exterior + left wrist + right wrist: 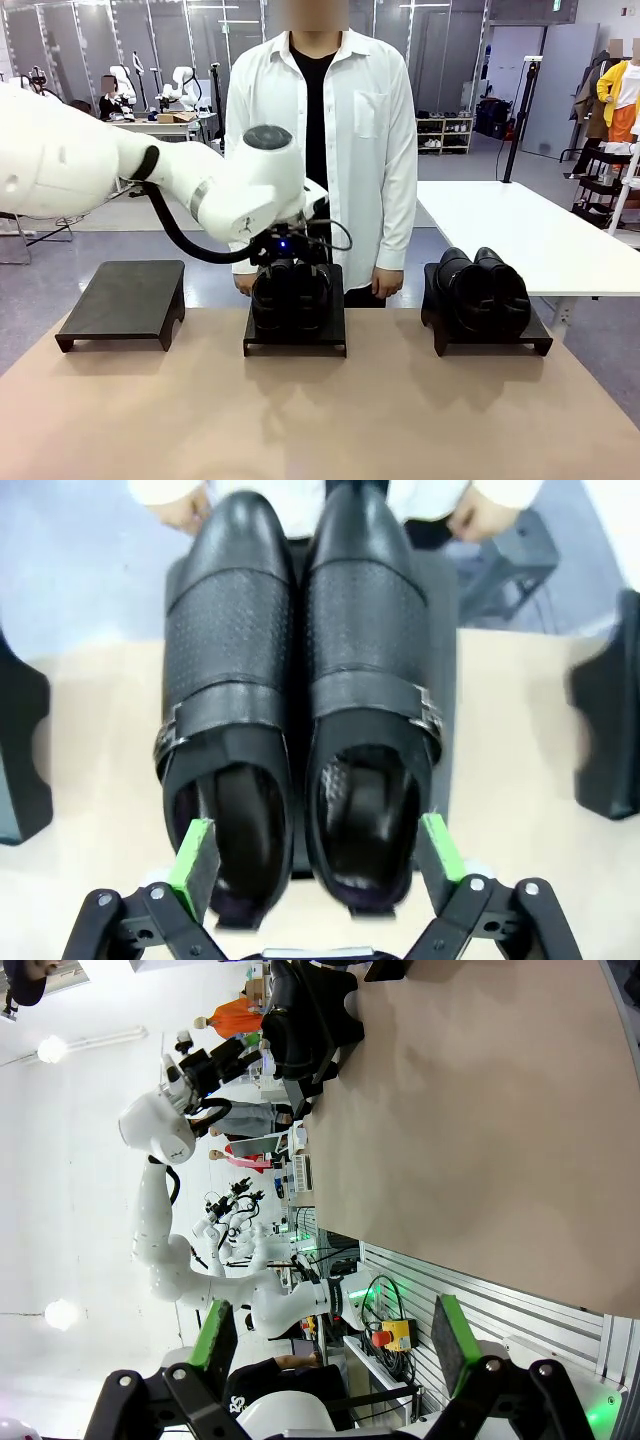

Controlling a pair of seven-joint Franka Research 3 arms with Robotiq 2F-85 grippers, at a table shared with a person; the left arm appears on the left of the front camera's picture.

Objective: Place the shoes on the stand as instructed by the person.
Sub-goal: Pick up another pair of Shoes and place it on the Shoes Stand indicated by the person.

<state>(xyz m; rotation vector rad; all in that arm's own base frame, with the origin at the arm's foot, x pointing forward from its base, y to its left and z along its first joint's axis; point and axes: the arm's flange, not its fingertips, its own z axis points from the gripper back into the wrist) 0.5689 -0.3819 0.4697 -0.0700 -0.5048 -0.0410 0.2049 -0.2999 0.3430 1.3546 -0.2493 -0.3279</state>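
Note:
One pair of glossy black shoes [290, 297] rests on the middle black stand [295, 345], toes towards the person [320, 110]. My left gripper [290, 262] hovers over their heels. In the left wrist view the buckled shoes [300, 680] lie side by side, and my left gripper [316, 852] is open, its green pads [193, 855] flanking the heels on the outer sides. A second pair [482, 290] lies on the right stand [490, 340]. My right gripper [330, 1335] is open and empty, away from the table [480, 1110].
The left stand [125, 300] has a bare top. The person's hands [388, 285] hang just behind the middle stand. A white table [530, 230] stands at the back right. The near half of the tan tabletop [320, 420] has free room.

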